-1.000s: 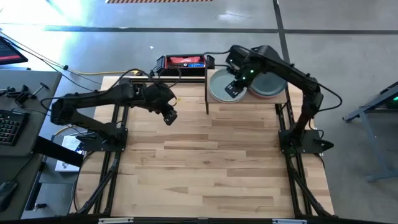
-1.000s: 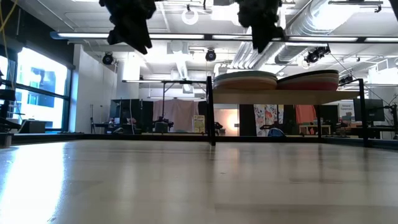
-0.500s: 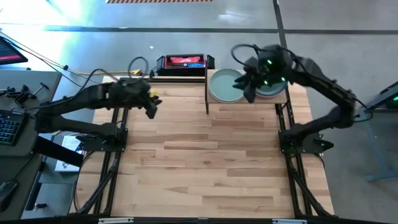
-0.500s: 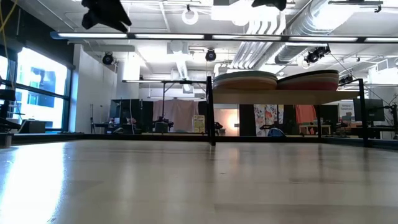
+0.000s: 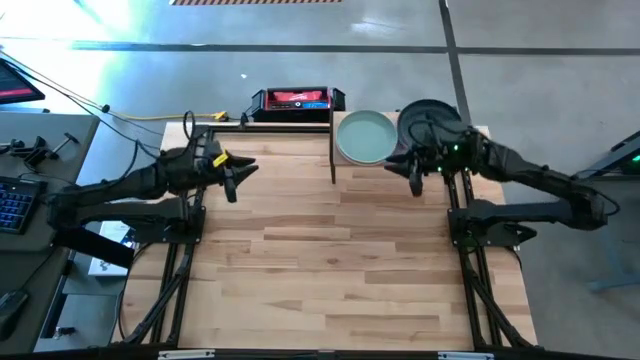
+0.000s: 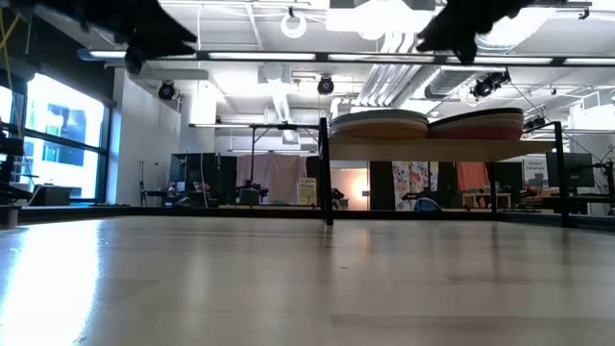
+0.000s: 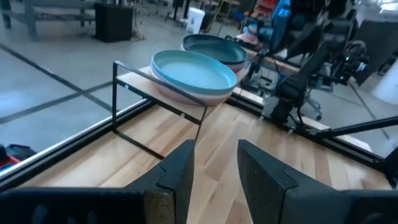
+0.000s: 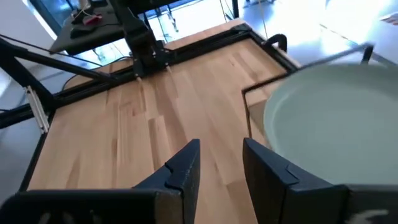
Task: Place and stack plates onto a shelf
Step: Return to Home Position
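The shelf stands at the table's far right and carries two stacks of plates. A sage green plate tops the left stack and a charcoal plate tops the right one. From the low view the stacks rest flat on the shelf panel. My left gripper hangs open and empty over the table's left side, well away from the shelf. My right gripper is open and empty too, just off the shelf's near edge. The left wrist view shows both stacks. The right wrist view shows the sage plate.
A black-and-red box sits at the far edge, left of the shelf, with cables beside it. Bare plank tabletop spreads over the middle and near side. The shelf's thin black posts stand at its corners.
My right gripper has drawn back from above the left stack, moving toward the table's right and then its near edge, off the shelf. My left gripper has pulled back toward the table's left edge. Both have risen in the low view. The stacks have stayed put.
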`<state>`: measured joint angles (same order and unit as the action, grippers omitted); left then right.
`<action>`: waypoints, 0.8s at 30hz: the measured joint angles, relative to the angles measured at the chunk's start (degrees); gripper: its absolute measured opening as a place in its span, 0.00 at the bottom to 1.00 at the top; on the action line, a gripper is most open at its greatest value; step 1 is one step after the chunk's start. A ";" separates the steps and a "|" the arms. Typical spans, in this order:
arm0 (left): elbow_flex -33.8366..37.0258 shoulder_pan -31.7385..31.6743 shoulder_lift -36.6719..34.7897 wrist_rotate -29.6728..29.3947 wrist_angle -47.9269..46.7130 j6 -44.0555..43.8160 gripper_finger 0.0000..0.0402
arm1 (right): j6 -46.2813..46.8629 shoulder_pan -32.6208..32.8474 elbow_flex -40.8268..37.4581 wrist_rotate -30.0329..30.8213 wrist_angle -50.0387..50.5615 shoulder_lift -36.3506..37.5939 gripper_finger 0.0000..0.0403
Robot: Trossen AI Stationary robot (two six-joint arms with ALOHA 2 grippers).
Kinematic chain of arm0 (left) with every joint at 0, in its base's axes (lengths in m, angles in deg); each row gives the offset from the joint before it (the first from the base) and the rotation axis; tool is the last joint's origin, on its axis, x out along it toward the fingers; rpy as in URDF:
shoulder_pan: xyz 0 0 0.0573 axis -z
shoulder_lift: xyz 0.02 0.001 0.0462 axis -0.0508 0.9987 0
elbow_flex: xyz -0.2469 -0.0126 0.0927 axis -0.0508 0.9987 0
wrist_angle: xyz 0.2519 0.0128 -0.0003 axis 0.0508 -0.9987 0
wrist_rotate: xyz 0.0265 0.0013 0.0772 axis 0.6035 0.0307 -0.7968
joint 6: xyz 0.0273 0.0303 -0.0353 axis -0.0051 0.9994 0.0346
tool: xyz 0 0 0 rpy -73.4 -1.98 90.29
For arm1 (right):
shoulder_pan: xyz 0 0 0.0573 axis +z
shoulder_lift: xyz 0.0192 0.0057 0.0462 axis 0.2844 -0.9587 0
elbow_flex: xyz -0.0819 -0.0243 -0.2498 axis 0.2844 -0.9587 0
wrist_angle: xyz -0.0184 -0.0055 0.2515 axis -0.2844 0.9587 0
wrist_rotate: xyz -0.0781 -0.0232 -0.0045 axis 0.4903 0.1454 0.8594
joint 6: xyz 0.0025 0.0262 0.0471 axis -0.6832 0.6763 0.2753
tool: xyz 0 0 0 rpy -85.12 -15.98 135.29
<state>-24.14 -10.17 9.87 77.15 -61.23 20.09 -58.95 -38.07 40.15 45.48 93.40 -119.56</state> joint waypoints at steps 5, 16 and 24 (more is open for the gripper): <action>8.52 0.00 -4.38 0.12 6.36 0.32 0.28 | 4.18 0.25 -12.49 -3.18 -11.19 3.92 0.26; 23.18 0.00 -10.64 3.47 14.97 0.35 0.28 | 8.81 4.60 -29.88 -7.61 -35.69 7.00 0.26; 29.75 0.00 -11.24 3.48 16.80 -0.09 0.28 | 8.76 6.56 -35.53 -7.59 -38.75 6.94 0.26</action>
<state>5.61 -10.17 -1.36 80.63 -44.43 20.00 -50.19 -31.50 4.62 37.89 54.65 -112.62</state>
